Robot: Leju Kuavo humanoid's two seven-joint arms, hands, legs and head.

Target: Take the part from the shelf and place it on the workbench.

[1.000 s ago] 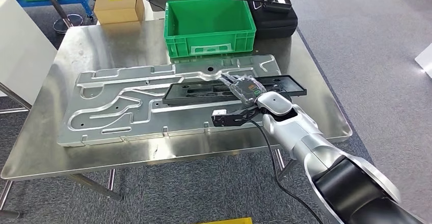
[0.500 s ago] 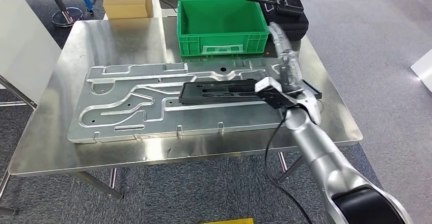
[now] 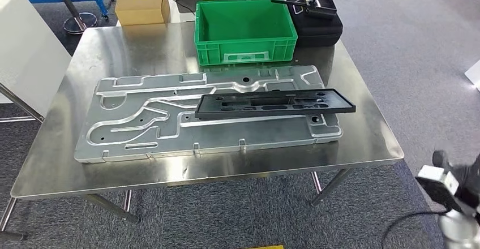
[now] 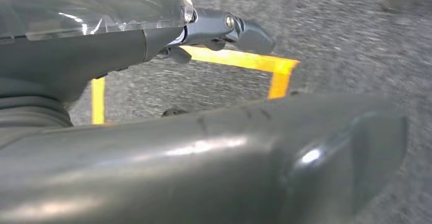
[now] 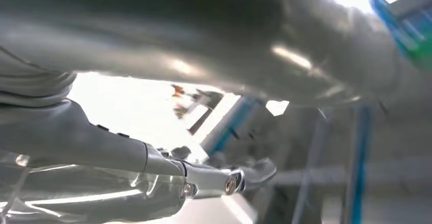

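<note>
A: Where is the black part (image 3: 275, 103) at this moment?

B: It lies flat on the large aluminium plate (image 3: 141, 119), which rests on the steel workbench (image 3: 68, 164). One long end of the part reaches past the plate's right edge, above the bare table top. No hand touches it.

A: And the robot's hands?

B: The right arm is low at the right corner of the head view, beside the table and well apart from the part. In the right wrist view the right hand (image 5: 153, 132) holds nothing — the thick thumb is apart from the darker fingers (image 5: 224, 180), which are stretched out. The background there is bright and blurred; I see some blue bars, not more.

A: The left one?

B: The left hand (image 4: 153, 107) hangs over grey carpet with yellow tape (image 4: 239, 61) on it. Its fingers (image 4: 224, 28) are straight, apart from the thumb, with nothing between them.

A: What else stands on the table?

B: A green crate (image 3: 244, 31) behind the plate — and a black case (image 3: 317, 22) just beside it. A cardboard box (image 3: 140, 3) stands beyond the far left corner.
</note>
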